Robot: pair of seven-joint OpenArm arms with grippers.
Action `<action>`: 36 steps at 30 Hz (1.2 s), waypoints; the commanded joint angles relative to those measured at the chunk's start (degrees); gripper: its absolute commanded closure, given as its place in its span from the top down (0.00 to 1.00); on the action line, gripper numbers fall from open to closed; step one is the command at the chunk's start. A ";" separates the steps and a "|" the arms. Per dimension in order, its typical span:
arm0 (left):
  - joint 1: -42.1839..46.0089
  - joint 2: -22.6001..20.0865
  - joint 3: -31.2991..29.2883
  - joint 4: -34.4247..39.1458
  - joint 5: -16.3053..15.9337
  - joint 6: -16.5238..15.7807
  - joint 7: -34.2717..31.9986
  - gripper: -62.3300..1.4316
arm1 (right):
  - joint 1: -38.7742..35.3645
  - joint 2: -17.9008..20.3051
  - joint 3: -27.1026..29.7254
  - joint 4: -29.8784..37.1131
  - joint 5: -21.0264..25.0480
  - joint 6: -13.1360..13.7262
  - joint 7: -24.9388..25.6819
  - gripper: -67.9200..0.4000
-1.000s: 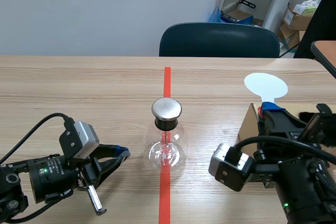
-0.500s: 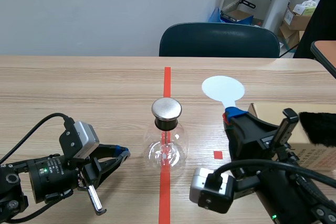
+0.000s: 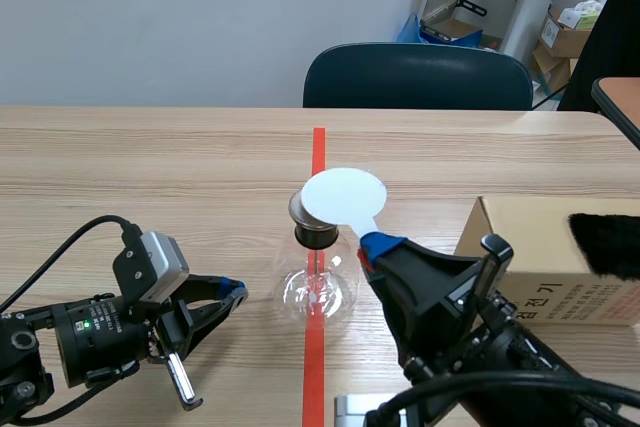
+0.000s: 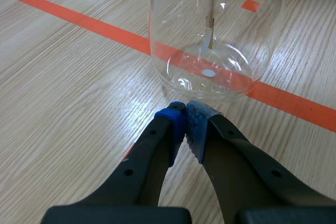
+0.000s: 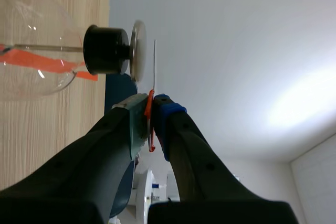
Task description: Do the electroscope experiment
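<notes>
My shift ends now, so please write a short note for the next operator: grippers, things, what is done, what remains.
Left gripper: shut on nothing, low on the table beside the glass flask.
Right gripper: shut on the white disc paddle, by its handle.
Paddle hangs just above the flask's metal cap, small gap visible.
Done: paddle gripped, placed over cap.
To do: probably charge the cap, watch the leaf, put the paddle down.

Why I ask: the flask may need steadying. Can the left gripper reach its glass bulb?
Probably yes: the left gripper lies short of the glass bulb, bare table between. It is shut, so must open first. The right gripper's white disc is up at the cap.
</notes>
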 commanded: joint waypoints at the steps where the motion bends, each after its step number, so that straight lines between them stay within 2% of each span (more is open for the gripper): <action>1: -0.31 0.28 0.04 1.31 -0.39 -0.11 -0.74 0.07 | 0.55 0.28 0.15 1.01 0.17 -0.61 0.63 0.01; 9: -0.31 0.28 0.04 1.31 -0.39 -0.11 -0.74 0.07 | 0.55 0.28 0.15 1.01 0.17 -0.61 3.15 0.01; 24: -0.31 0.28 0.04 1.31 -0.39 -0.11 -0.74 0.07 | 0.55 0.28 0.15 1.01 0.17 -0.61 2.62 0.01; 29: -0.31 0.28 0.04 1.31 -0.39 -0.11 -0.74 0.07 | 0.55 0.28 0.15 1.01 0.17 -0.61 -2.54 0.01; 36: -0.31 0.28 0.04 1.31 -0.39 -0.11 -0.74 0.07 | 0.52 0.28 0.15 1.01 0.17 -0.61 -14.51 0.01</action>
